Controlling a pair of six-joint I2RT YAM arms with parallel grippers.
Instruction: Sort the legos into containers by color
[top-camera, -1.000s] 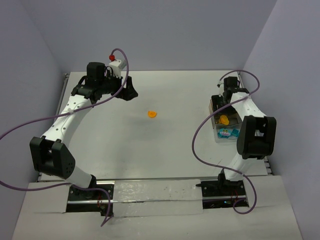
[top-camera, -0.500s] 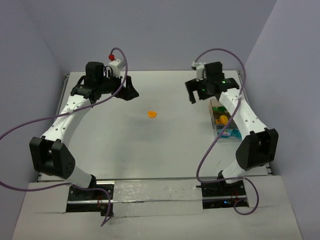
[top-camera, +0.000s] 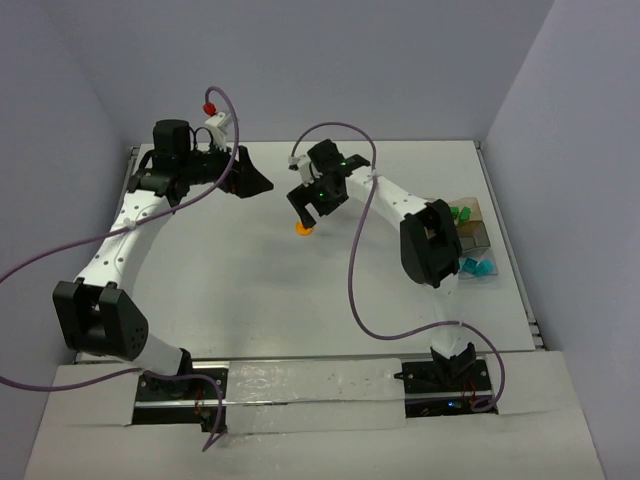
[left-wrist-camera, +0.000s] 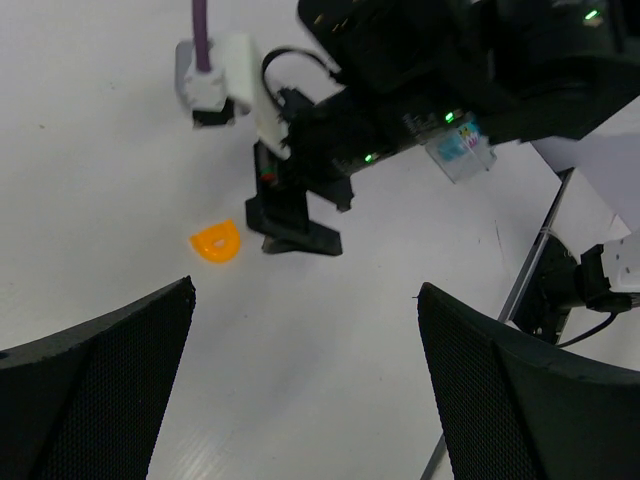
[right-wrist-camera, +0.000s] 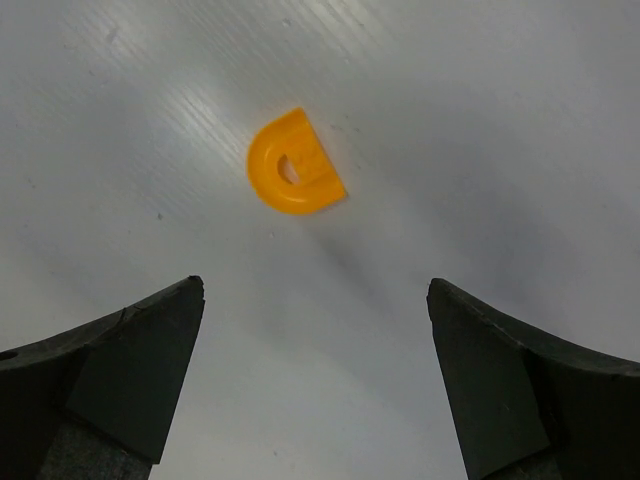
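One orange half-round lego (top-camera: 303, 228) lies flat on the white table near the middle. It also shows in the right wrist view (right-wrist-camera: 295, 175) and the left wrist view (left-wrist-camera: 216, 241). My right gripper (top-camera: 310, 208) hovers open and empty just behind it, with the lego ahead of its fingertips (right-wrist-camera: 315, 285). My left gripper (top-camera: 258, 183) is open and empty at the back left, facing the right gripper (left-wrist-camera: 290, 225). The tan-brown container (top-camera: 472, 226) holds green legos (top-camera: 460, 214). The clear container (top-camera: 490, 272) holds teal legos (top-camera: 472, 265).
The right arm's elbow (top-camera: 425, 245) partly covers the containers at the right edge. Purple cables (top-camera: 360, 250) loop over the table. A red-tipped cable plug (top-camera: 210, 107) sits on the left wrist. Side walls close in the table.
The right arm has swung from the containers at the right to the table's middle and now hovers open over the orange lego. The left arm has shifted slightly back and left.
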